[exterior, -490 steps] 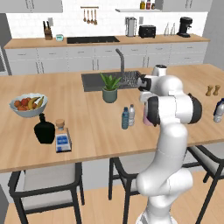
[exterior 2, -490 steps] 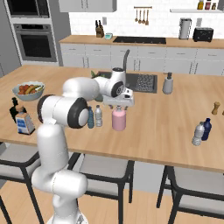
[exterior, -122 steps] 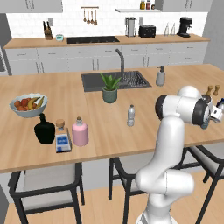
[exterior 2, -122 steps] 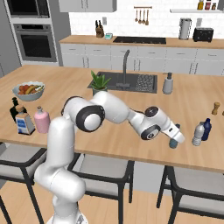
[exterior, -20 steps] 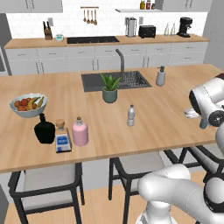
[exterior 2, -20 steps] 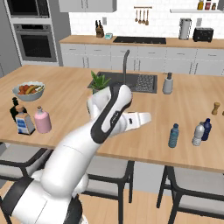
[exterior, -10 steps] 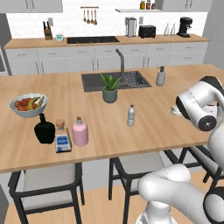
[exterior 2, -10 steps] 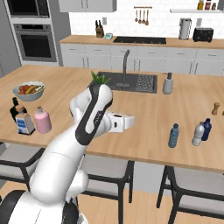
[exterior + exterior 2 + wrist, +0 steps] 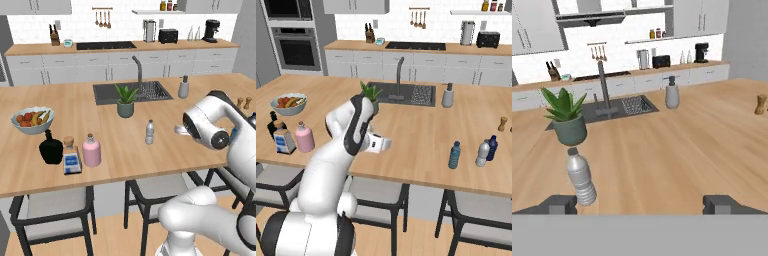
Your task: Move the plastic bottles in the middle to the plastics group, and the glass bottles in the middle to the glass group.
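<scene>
The clear greyish-white plastic bottle point(image 9: 149, 132) stands upright mid-counter in front of the potted plant; in the hand view this bottle point(image 9: 580, 177) is close ahead, by the left fingertip. My gripper point(image 9: 177, 131) point(image 9: 387, 145) point(image 9: 642, 205) hovers low to its right, open and empty. The teal-blue plastic bottle point(image 9: 455, 154) stands at the right end beside the plastics group, a pale bottle with dark blue point(image 9: 485, 151). The pink glass bottle point(image 9: 91, 151) point(image 9: 304, 137) stands next to the black flask point(image 9: 51, 148) and the square blue-label bottle point(image 9: 71, 157) at the left end.
A potted plant point(image 9: 125, 100) point(image 9: 567, 120) stands before the sink point(image 9: 132, 92) with its tall faucet. A soap dispenser point(image 9: 183, 87) is right of the sink. A fruit bowl point(image 9: 32, 119) sits far left and brown shakers point(image 9: 240, 102) far right. Stools line the island's near edge.
The arm has swung left from the right end of the island toward the middle, bringing the hand near the clear bottle. The jaws have opened. The pink bottle has moved to the left end and the teal-blue bottle to the right end.
</scene>
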### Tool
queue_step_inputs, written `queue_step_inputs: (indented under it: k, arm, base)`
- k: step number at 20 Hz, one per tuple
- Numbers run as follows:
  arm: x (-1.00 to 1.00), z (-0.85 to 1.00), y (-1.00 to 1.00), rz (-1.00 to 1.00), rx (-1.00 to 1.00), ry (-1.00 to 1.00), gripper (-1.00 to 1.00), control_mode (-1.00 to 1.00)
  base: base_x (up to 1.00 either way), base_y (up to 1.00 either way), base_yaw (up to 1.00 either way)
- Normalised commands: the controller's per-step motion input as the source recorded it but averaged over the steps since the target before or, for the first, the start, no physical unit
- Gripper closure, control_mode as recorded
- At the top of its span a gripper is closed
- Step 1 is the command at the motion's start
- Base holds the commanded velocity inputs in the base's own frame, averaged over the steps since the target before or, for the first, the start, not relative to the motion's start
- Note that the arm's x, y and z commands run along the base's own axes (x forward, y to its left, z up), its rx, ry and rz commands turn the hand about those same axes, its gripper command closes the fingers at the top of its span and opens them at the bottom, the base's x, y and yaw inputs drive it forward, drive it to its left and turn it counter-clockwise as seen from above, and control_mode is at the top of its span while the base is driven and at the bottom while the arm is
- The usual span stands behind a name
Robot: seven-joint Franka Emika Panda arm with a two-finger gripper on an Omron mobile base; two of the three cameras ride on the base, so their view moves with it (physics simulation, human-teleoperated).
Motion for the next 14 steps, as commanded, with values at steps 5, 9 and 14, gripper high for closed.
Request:
queue_step_inputs:
  k: [5, 9, 14]
  arm:
    - [0.10, 0.46, 0.47, 0.10, 0.05, 0.57, -1.00, -1.00]
    - [0.10, 0.53, 0.33, 0.09, 0.09, 0.55, -1.00, -1.00]
    - [0.12, 0.54, 0.07, 0.02, 0.02, 0.39, -1.00, -1.00]
  base:
    - [0.00, 0.00, 0.00]
    - [0.00, 0.00, 0.00]
    - [0.00, 0.00, 0.00]
